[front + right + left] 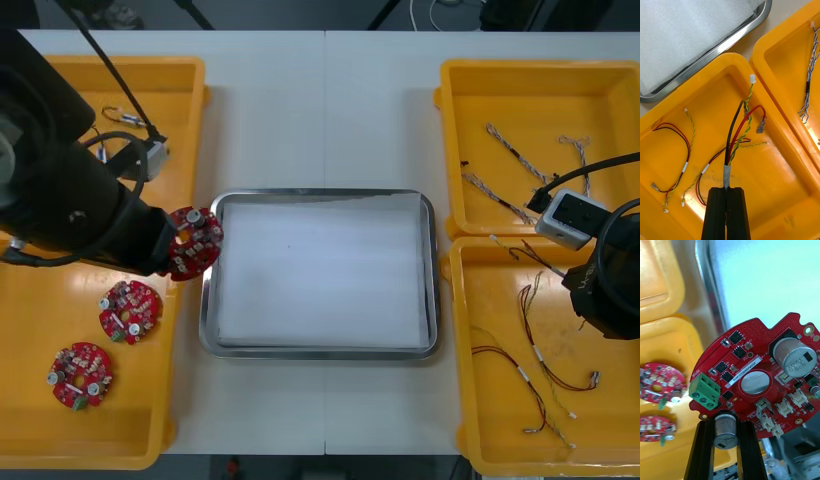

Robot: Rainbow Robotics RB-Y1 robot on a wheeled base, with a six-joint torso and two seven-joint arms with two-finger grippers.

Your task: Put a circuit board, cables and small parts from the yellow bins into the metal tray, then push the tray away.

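A red board [196, 243] is held by the left end effector [725, 427] at the left rim of the tray [320, 352], partly over the rim and partly over the strip of worktop [320, 100] beside the near left bin [40, 420]. The black fingers [702, 450] are clamped on a grey cylinder at the board's edge, next to a green terminal block. Two more boards [130, 311] are seen lying flat in the near left bin, apart from each other. The tray, white inside, is set between the bins at the middle of the worktop. On the other side, the right end effector [727, 191] is closed on the taped middle of a cable [738, 127] of black, red and yellow-green wires, held above the floor of the near right bin [500, 420]. Other red and yellow cables [685, 150] are spread loosely on that bin's floor. Blue and white cables [510, 150] are seen lying in the far right bin [540, 90].
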